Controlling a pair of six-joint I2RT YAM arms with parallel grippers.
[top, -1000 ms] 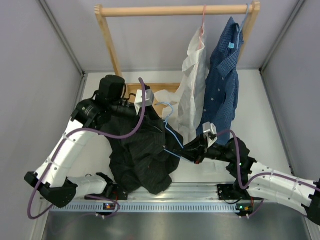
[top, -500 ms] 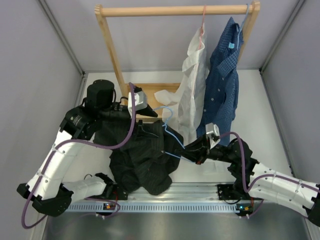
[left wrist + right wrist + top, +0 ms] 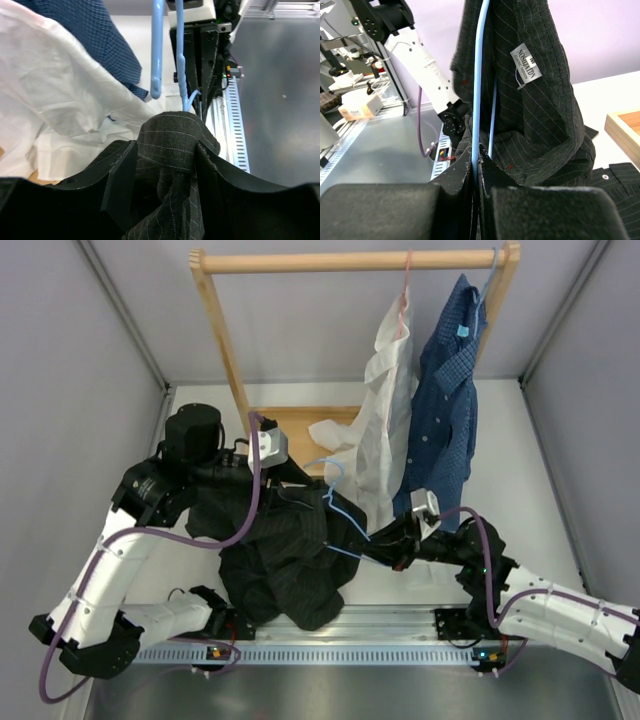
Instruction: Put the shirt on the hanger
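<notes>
Left wrist view: left fingers [image 3: 120, 186] close on a fold of the black pinstriped shirt [image 3: 169, 137] just beside the hook of the light-blue hanger [image 3: 156, 50]; right fingers [image 3: 454, 189] grip that hanger's wire, the shirt draped around it.

Shirt [image 3: 290, 560] rests on table [image 3: 540, 440], near side; hanger [image 3: 345, 512] at its right edge; rack [image 3: 340, 260] behind, garments [image 3: 385, 410] hanging on right end.
</notes>
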